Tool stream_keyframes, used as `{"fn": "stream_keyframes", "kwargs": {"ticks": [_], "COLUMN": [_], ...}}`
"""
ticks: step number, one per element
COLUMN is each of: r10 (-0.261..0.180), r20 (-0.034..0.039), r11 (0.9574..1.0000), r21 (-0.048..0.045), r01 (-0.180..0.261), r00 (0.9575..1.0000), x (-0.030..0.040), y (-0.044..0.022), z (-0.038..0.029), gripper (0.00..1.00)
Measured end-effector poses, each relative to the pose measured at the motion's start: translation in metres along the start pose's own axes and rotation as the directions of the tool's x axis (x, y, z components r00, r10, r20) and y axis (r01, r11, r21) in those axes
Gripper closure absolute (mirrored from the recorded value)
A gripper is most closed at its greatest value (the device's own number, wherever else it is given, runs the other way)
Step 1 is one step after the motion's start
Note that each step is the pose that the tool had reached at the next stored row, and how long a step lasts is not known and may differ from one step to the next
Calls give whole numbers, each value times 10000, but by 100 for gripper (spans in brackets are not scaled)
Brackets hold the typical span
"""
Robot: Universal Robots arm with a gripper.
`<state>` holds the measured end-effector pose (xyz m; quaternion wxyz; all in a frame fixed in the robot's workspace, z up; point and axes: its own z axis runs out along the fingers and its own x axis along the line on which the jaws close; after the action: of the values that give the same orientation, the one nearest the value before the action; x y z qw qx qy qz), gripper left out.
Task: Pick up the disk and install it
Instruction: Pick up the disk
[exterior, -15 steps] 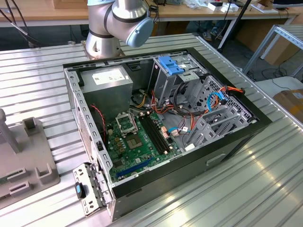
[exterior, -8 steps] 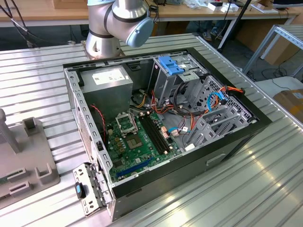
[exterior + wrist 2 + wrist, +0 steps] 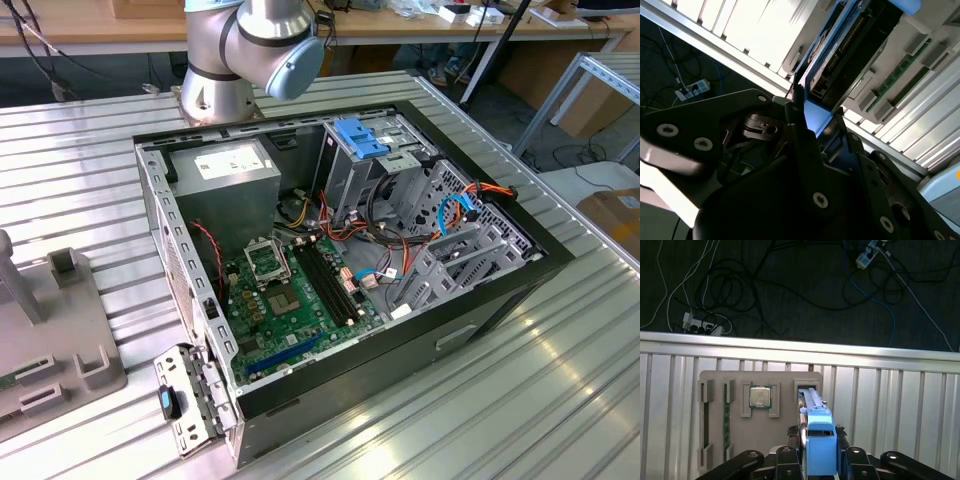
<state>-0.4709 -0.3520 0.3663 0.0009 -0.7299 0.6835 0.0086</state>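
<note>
Disk [image 3: 816, 440] stands on edge in grey holder [image 3: 760, 435] slot, long axis pointing away from fingers [image 3: 841, 440], which look clamped on its blue sides; PC case [image 3: 470, 330] mid-frame, exterior view.

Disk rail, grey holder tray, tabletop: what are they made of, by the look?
Disk rail: bright blue, even colour, moulded shape; looks like plastic.
Holder tray: flat matte grey with formed pockets; probably plastic, though painted metal is not ruled out.
Tabletop: silvery ribbed slats with strong glare; metal, likely aluminium.
</note>
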Motion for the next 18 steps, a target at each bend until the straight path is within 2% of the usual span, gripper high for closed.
{"fn": "stream_keyframes", "kwargs": {"ticks": [9,18], "r10": [0,0], "r20": [0,0], "r11": [10000,10000], "r21": [0,2], "r01": [0,0], "r00": [10000,10000], "x": [-3,-8], "y": [2,6], "z": [-238,-611], "gripper": [64,64]}}
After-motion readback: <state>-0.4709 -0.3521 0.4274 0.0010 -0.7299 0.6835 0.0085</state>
